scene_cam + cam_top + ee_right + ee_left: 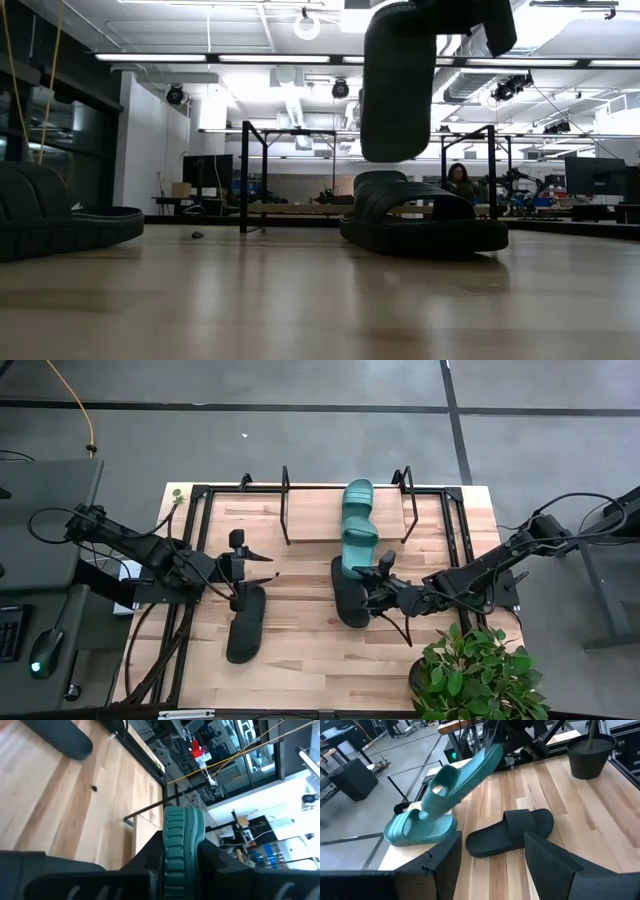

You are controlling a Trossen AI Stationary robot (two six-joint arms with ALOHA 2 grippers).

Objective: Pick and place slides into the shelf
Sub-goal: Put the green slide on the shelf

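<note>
One teal slide [357,500] lies on the shelf's light board [320,520], between the black frame bars [285,510]. My right gripper [378,575] is shut on the second teal slide [358,545], which also shows in the left wrist view [465,775]. One black slide [350,598] lies flat on the tabletop just under it, and it shows in the low view too [425,220]. The other black slide [245,625] lies flat toward the table's near left. My left gripper [245,565] hovers above this slide's far end, open and empty. My right gripper pinches the teal slide's near end [182,840] between its two fingers, away from the strap. The fingers come from the table's right, slanting. The slide is lifted clear of the table and tilted, its strap end [437,795] lower, over the other teal slide.
A potted plant [475,675] stands at the table's near right corner, close to my right arm. The shelf's frame bars [408,505] stand up on both sides of the board. Bare tabletop lies between the two black slides [300,620].
</note>
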